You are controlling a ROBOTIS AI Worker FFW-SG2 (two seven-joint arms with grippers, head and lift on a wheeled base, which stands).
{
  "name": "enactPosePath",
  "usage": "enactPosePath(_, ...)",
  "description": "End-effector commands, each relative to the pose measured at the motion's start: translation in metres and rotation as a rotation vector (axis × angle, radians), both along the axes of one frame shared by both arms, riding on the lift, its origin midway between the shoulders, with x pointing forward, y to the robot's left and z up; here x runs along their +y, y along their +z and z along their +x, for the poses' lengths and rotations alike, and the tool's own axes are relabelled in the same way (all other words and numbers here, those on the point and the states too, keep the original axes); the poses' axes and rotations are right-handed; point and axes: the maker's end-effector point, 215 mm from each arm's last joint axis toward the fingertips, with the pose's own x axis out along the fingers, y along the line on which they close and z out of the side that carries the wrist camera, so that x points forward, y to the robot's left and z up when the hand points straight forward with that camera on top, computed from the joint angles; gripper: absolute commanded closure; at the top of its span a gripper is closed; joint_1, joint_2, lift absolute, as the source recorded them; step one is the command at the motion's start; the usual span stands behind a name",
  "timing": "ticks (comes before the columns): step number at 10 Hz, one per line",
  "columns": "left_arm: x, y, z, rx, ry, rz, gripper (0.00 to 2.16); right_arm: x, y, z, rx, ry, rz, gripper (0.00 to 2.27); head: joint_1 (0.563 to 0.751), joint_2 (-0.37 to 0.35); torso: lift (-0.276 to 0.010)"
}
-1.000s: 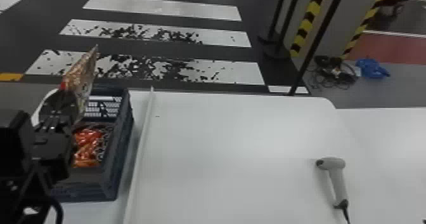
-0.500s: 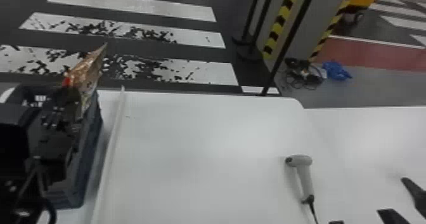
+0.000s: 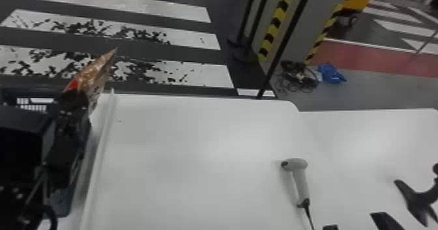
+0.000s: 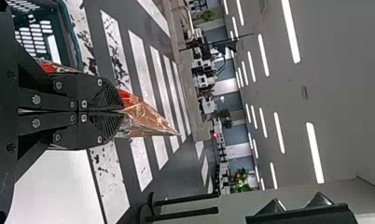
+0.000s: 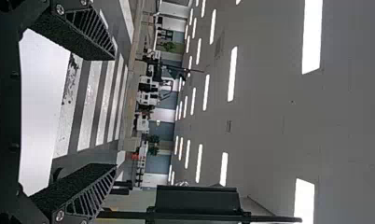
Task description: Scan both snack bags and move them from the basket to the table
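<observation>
Pinching one snack bag (image 4: 146, 119) between closed fingers, the left gripper (image 4: 120, 111) was at about nine o'clock in the head view, near the far end of the basket (image 3: 63, 200), whose wall showed at eight. The bag rose past the fingertips to a creased point that leaned toward one o'clock. It looked light and soft, its glossy foil likely slippery, and its contents probably brittle enough to crumble under a hard squeeze. A gathered fold or a flat edge seam seemed the best hold, with only moderate pressure and the printed face kept free of the fingers. The right gripper (image 5: 113, 111) was empty, its fingers spread wide, and stood at four o'clock, just outward of the scanner (image 3: 301, 180) lying on the table (image 3: 195, 148). Taking the scanner by its handle probably came next; swinging the bag about might have let it slip or twist.
</observation>
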Motion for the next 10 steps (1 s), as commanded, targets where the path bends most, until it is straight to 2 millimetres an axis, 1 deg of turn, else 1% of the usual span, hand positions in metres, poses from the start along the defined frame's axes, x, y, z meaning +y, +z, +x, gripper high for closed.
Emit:
enactPosePath(1,-0.017,-0.005,-0.002,0.007,-0.035,0.01,1.92,0.001,-0.001,0.0,0.003,-0.002,-0.001,0.11,0.695,-0.322,-0.098)
enactPosePath(2,-0.029,-0.004,-0.003,0.003,-0.057,0.018,1.92,0.001,0.0,0.0,0.0,-0.003,0.0,0.11,0.695,-0.342,-0.098)
enactPosePath(3,-0.04,-0.008,-0.004,0.01,-0.076,0.023,1.92,0.001,0.0,-0.001,-0.003,-0.005,0.001,0.11,0.695,-0.35,-0.098)
enactPosePath(6,-0.079,-0.023,-0.01,0.036,-0.153,0.044,1.92,0.001,0.006,-0.004,-0.024,-0.01,0.002,0.11,0.695,-0.35,-0.098)
enactPosePath(7,-0.097,-0.038,-0.014,0.061,-0.187,0.057,1.92,0.0,0.006,-0.005,-0.024,-0.012,0.003,0.11,0.695,-0.35,-0.098)
enactPosePath(9,-0.132,-0.056,-0.021,0.086,-0.251,0.084,1.92,0.001,0.011,-0.01,-0.041,-0.016,0.003,0.11,0.695,-0.35,-0.098)
enactPosePath(10,-0.145,-0.067,-0.025,0.105,-0.278,0.094,1.92,0.0,0.012,-0.012,-0.047,-0.019,0.002,0.11,0.695,-0.35,-0.098)
